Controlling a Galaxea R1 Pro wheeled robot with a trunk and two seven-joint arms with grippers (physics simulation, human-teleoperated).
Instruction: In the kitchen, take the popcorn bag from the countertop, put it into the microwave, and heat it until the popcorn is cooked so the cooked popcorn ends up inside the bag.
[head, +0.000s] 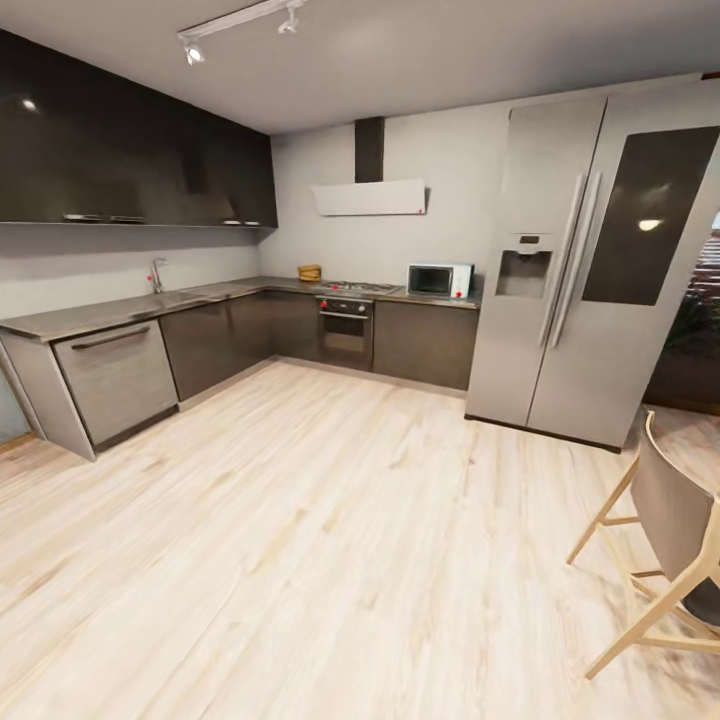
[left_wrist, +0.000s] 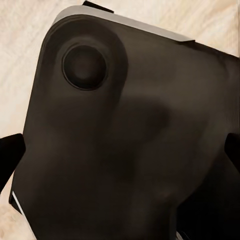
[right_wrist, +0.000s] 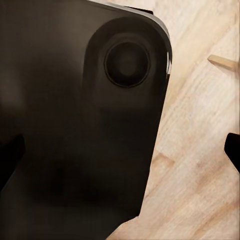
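Note:
Far across the room, the tan popcorn bag (head: 310, 272) sits on the grey countertop (head: 200, 297) in the back corner, left of the gas hob. The pale microwave (head: 438, 280) stands on the same worktop to the right of the hob, its dark door closed. The popcorn itself is too small to make out from here. My left gripper (left_wrist: 120, 155) is open over my own dark base, its fingertips (left_wrist: 10, 157) at the frame's edges. The right gripper (right_wrist: 120, 152) is also open, with one fingertip (right_wrist: 233, 150) over wooden floor.
A steel fridge (head: 590, 260) stands right of the microwave. A built-in oven (head: 346, 332) sits under the hob (head: 358, 288). A wooden chair (head: 670, 530) is close at the right. Wide light wooden floor (head: 300, 520) lies between me and the cabinets.

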